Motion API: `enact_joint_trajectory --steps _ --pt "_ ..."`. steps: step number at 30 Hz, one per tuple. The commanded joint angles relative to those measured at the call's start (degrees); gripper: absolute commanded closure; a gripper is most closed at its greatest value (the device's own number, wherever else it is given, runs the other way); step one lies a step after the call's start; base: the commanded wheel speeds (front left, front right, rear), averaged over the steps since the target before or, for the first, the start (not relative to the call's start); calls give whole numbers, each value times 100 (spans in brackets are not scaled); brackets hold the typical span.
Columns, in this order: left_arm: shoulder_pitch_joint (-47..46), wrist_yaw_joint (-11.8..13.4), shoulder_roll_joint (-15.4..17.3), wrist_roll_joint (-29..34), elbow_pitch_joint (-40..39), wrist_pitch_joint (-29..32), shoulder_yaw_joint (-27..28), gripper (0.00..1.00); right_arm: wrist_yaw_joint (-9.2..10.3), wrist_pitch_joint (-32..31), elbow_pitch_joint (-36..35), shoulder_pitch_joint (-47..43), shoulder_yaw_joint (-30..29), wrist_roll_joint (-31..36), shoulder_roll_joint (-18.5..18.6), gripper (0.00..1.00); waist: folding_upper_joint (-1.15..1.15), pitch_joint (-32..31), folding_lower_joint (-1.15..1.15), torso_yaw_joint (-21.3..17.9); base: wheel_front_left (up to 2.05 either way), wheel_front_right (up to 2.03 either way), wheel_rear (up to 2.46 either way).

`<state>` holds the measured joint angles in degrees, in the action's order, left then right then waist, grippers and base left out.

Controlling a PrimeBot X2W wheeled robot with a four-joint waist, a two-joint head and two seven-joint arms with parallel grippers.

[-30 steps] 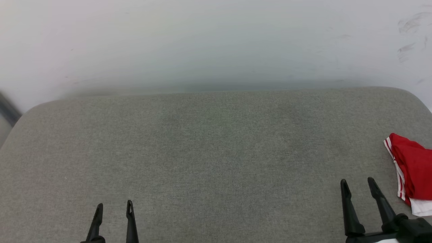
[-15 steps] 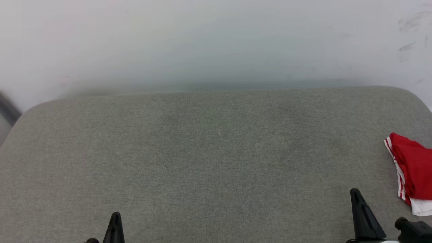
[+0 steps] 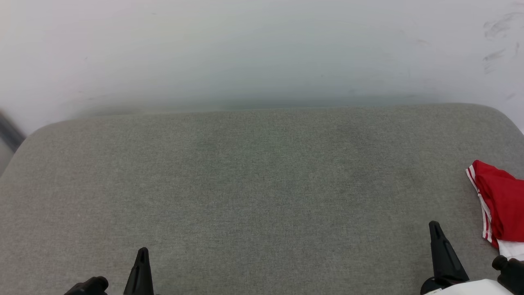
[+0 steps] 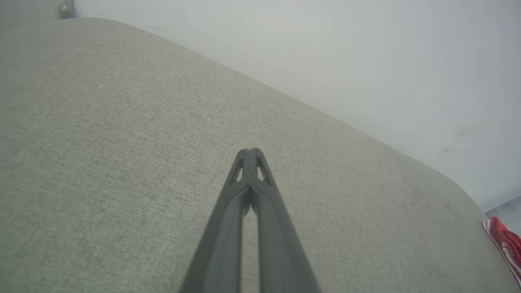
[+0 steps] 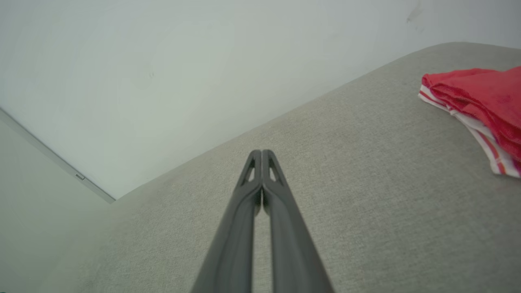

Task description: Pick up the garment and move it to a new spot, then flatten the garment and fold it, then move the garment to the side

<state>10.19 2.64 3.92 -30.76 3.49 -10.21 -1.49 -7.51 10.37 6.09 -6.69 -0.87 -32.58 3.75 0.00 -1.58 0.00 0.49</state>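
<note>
The garment (image 3: 501,200), red with white-red striped trim, lies bunched at the right edge of the grey fabric surface (image 3: 262,184); it also shows at the right of the right wrist view (image 5: 480,101) and as a sliver in the left wrist view (image 4: 506,244). My right gripper (image 3: 434,227) is at the lower right, left of the garment and apart from it, shut on nothing (image 5: 261,154). At the lower left my left gripper (image 3: 142,252) is shut too, with nothing in it (image 4: 249,151), far from the garment.
A pale wall (image 3: 262,53) rises right behind the surface's rounded back edge. The surface's right side ends near the garment. A dark strip (image 3: 8,133) shows at the far left past the surface's corner.
Both grippers have gone from open to shut on nothing. Both have come down a little. The garment has not moved.
</note>
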Motion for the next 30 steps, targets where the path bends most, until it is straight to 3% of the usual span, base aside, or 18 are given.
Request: enact_joint_trajectory --steps 1,14,30 --pt "-156 -46 52 -200 -39 23 19 100 0 -41 -39 177 -3 -200 65 100 0 2 0 0 0 0 0" --pt "-485 -261 97 -1572 193 294 86 100 0 -322 129 427 -33 -1522 104 100 0 28 0 -7 0 0 0" --pt "-782 -453 118 -2796 392 562 168 100 1 -600 285 648 -86 -2705 121 100 0 56 0 -15 0 0 0"
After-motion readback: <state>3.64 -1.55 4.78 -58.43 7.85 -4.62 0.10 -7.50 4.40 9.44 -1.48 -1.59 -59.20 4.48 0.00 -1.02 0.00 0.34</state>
